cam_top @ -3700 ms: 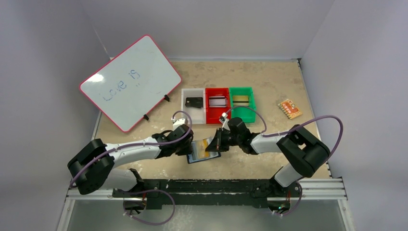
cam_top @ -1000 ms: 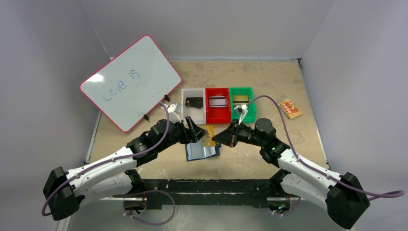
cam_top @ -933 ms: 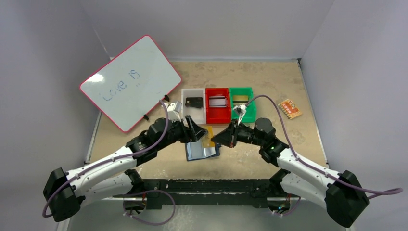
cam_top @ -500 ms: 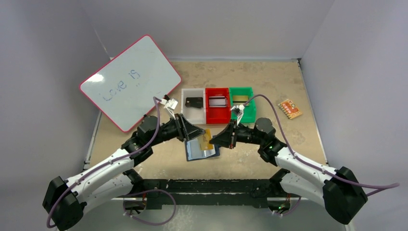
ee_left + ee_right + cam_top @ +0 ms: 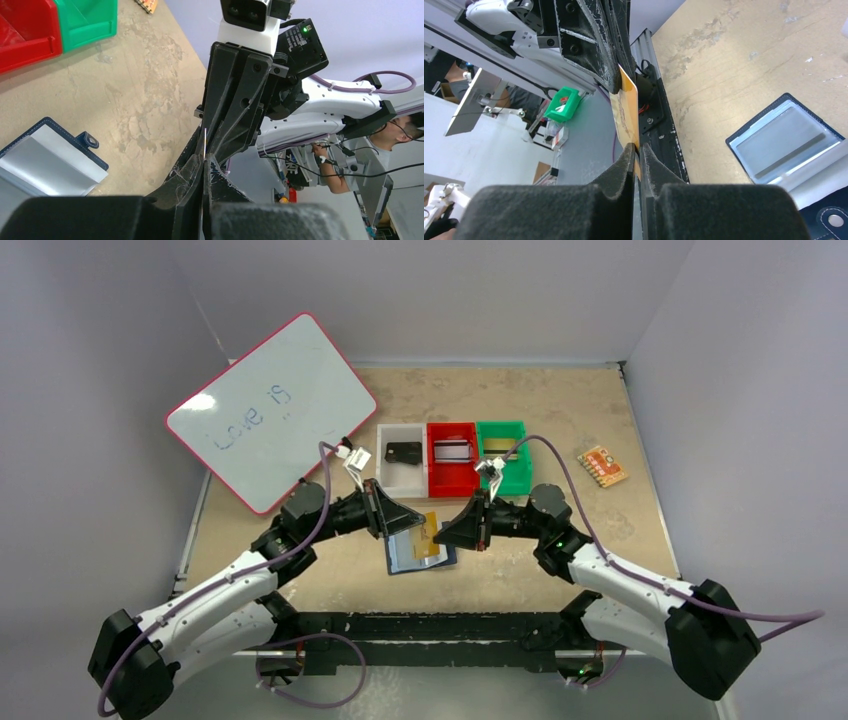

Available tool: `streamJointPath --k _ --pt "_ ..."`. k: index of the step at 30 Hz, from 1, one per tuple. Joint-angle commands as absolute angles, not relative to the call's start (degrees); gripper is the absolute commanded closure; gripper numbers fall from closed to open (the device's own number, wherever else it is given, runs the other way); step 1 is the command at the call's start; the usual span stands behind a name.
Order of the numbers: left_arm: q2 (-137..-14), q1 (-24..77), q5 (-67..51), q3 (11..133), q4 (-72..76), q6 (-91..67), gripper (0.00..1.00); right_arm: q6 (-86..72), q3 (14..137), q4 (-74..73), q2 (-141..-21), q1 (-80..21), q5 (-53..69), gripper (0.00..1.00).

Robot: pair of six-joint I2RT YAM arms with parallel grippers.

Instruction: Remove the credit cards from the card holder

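Both arms are stretching forward and angling inward, elbows out, wrists facing each other tip to tip. The left pincer [image 5: 414, 522] and the right pincer [image 5: 446, 532] are both clamping shut, seemingly on opposite ends of one orange card [image 5: 627, 107].

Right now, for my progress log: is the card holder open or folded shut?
Open: the card holder lies spread flat, its pale shiny inside facing up in all three views.

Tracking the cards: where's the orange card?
Top view, centre: the orange card is pinched between left gripper and right gripper, above the open card holder.
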State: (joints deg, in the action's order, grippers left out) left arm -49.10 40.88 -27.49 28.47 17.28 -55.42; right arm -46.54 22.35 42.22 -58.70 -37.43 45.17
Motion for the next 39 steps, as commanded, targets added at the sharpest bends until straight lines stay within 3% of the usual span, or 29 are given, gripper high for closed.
streamJointPath --k 1,5,9,15,18,21,23,28,31,32,35,39 --pt "-47.0 41.2 -30.8 28.6 22.8 -56.3 1.00 -46.5 24.4 44.5 -57.6 -37.2 44.9 0.88" --pt "-47.0 41.2 -31.2 28.3 25.8 -58.0 1.00 -47.5 24.5 45.6 -56.3 -37.2 44.2 0.70" --pt "-47.4 41.2 -32.1 28.0 29.3 -60.1 1.00 -48.1 24.8 47.9 -56.0 -37.2 44.7 0.59" --pt "-48.0 41.2 -32.5 27.8 30.4 -60.6 1.00 -52.3 26.0 56.3 -58.6 -37.2 50.4 0.54" --pt "-48.2 41.2 -32.6 28.0 30.2 -60.4 1.00 -55.1 26.1 60.7 -59.6 -37.2 52.1 0.59" --pt "-48.1 41.3 -32.4 28.0 29.5 -59.9 1.00 -56.0 26.1 61.8 -59.5 -37.2 52.7 0.76" --pt "-48.1 41.3 -32.5 28.0 29.1 -59.6 1.00 -56.1 26.2 61.3 -59.3 -37.2 52.8 0.79" --pt "-48.2 41.2 -32.4 29.0 25.8 -57.7 1.00 -56.2 26.6 61.3 -58.9 -37.2 53.0 0.98" --pt "-48.1 41.2 -31.7 29.8 23.8 -56.5 1.00 -55.5 27.1 60.4 -58.5 -37.2 52.8 1.00" --pt "-48.1 41.2 -31.0 30.1 22.8 -56.2 0.97 -54.6 27.3 59.6 -58.2 -37.2 52.6 1.00" --pt "-48.5 41.3 -28.1 32.3 15.7 -53.3 0.66 -49.7 28.1 53.4 -56.4 -37.2 49.7 1.00" --pt "-46.7 41.2 -16.3 36.1 3.5 -50.1 0.46 -35.4 32.0 31.7 -51.3 -37.2 34.9 1.00"
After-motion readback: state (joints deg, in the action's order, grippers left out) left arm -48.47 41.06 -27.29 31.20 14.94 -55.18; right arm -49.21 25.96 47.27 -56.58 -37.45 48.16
